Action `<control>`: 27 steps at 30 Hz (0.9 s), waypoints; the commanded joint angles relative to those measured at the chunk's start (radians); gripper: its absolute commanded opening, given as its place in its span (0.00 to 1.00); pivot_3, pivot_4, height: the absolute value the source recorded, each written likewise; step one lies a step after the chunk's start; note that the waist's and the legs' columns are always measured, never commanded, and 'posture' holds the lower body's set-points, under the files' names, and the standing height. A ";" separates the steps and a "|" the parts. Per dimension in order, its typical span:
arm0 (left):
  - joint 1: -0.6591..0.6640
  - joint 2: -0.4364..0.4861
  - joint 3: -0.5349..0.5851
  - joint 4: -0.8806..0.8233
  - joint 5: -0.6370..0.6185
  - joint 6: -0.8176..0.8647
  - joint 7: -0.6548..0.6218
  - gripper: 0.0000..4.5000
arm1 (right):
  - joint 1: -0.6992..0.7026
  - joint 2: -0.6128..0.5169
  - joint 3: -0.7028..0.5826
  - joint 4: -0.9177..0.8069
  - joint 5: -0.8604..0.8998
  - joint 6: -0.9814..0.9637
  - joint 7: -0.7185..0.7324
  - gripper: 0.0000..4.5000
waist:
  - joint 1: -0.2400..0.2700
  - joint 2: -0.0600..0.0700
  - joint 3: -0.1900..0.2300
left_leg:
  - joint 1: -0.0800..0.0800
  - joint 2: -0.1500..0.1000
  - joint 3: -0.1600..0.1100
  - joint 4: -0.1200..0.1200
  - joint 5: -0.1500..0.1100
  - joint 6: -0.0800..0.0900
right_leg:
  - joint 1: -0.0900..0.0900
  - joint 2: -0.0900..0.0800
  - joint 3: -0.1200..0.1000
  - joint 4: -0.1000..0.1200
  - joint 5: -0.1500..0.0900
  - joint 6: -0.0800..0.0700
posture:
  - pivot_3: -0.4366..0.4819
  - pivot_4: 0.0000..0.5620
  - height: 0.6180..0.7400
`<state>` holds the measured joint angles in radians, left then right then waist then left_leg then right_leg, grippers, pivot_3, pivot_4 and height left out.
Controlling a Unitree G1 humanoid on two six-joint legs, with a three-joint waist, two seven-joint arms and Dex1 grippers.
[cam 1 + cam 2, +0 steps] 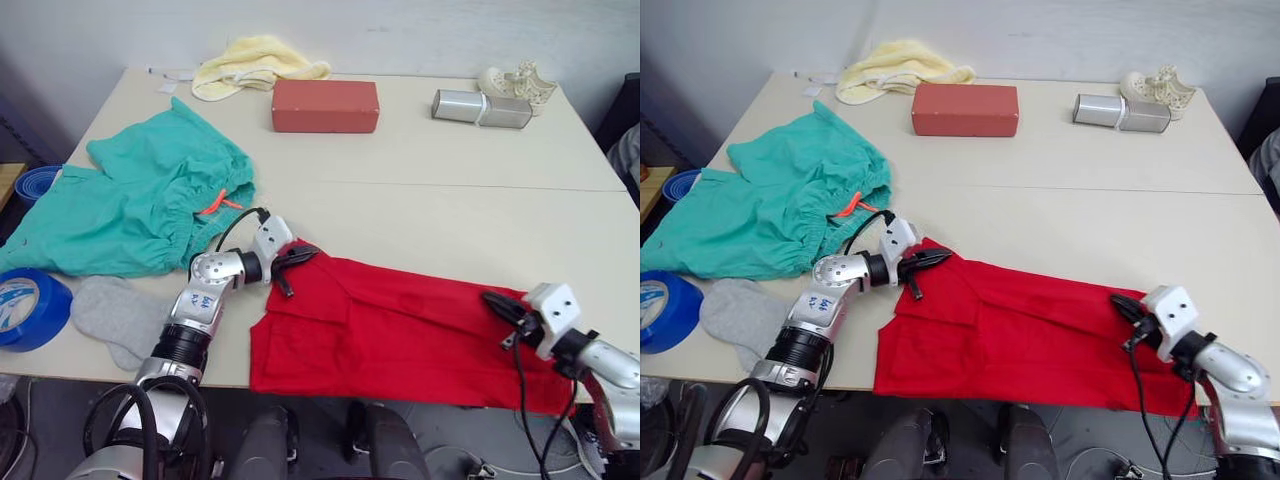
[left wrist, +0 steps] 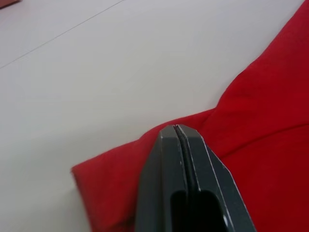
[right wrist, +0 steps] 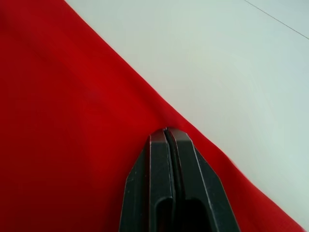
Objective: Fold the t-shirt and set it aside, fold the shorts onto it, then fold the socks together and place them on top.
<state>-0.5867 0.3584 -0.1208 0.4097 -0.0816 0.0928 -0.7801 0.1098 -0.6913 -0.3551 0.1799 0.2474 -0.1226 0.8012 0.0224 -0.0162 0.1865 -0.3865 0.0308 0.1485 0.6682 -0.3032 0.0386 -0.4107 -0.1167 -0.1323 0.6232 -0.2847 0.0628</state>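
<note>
- Clearly the 1st step, folding the t-shirt, is in hand; the left gripper [image 1: 296,256] has its 2 black fingers pressed together on a far corner of the t-shirt [image 1: 400,335], and the left wrist view shows the red cloth bunched under the closed tips
- The right gripper [image 1: 497,302] is likewise closed, pinching the t-shirt's far edge towards the desk's right side; the right wrist view shows the tips meeting right on the line where red cloth gives way to bare desk [image 1: 450,220]
- The t-shirt lies along the near edge of the desk, stretched between the 2 grippers; it looks partly folded into a long band, with a layered flap near the left gripper and its near hem hanging a little over the desk's edge
- By my judgement the next move calls for both grippers to open together and draw back from the far edge, leaving the cloth lying as it is; dragging it would skew it
- The shorts [image 1: 130,205] lie spread and rumpled at the desk's left side, orange drawstring showing, just beyond the left arm; not yet folded
- The socks [image 1: 120,315] lie flat at the near left corner, beside the left arm; I can make out 1 grey shape and cannot tell whether both are there
</note>
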 commanded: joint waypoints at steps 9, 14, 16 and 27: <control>0.019 0.095 0.130 -0.215 -0.242 0.133 -0.210 0.09 | 0.092 -0.153 -0.196 -0.063 0.275 0.214 0.232 0.20 | -0.006 0.000 0.000 | 0.000 0.001 0.000 -0.001 0.000 0.000 | -0.001 0.000 0.000 0.001 0.000 0.000 | 0.48 0.27 1.00; 0.147 0.237 0.143 -0.445 -0.397 0.230 -0.423 0.42 | 0.082 -0.324 -0.195 -0.058 0.281 0.328 0.371 0.59 | -0.022 0.002 -0.001 | 0.001 0.001 0.000 -0.001 0.000 -0.001 | 0.000 0.000 0.001 0.000 0.000 0.000 | 0.48 0.27 1.00; 0.204 0.282 0.148 -0.500 -0.410 0.187 -0.487 0.57 | 0.051 -0.387 -0.176 -0.043 0.291 0.387 0.426 0.74 | -0.025 0.002 -0.001 | 0.001 0.001 0.000 -0.002 0.000 -0.001 | 0.000 0.000 0.001 0.000 0.000 -0.001 | 0.48 0.27 1.00; 0.415 0.326 0.197 -0.624 -0.468 0.067 -0.556 1.00 | -0.339 -0.466 0.184 0.209 0.057 0.415 0.505 1.00 | -0.019 0.007 0.002 | -0.001 0.000 -0.001 -0.001 0.000 -0.001 | -0.002 -0.002 0.000 -0.001 -0.001 -0.001 | 0.48 0.27 1.00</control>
<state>-0.1723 0.6815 0.0482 -0.1647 -0.5115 0.1648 -1.3408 -0.2097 -1.1440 -0.1706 0.3664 0.3274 0.2940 1.2962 0.0030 -0.0094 0.1886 -0.3877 0.0311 0.1476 0.6668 -0.3032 0.0376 -0.4125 -0.1186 -0.1323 0.6221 -0.2855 0.0613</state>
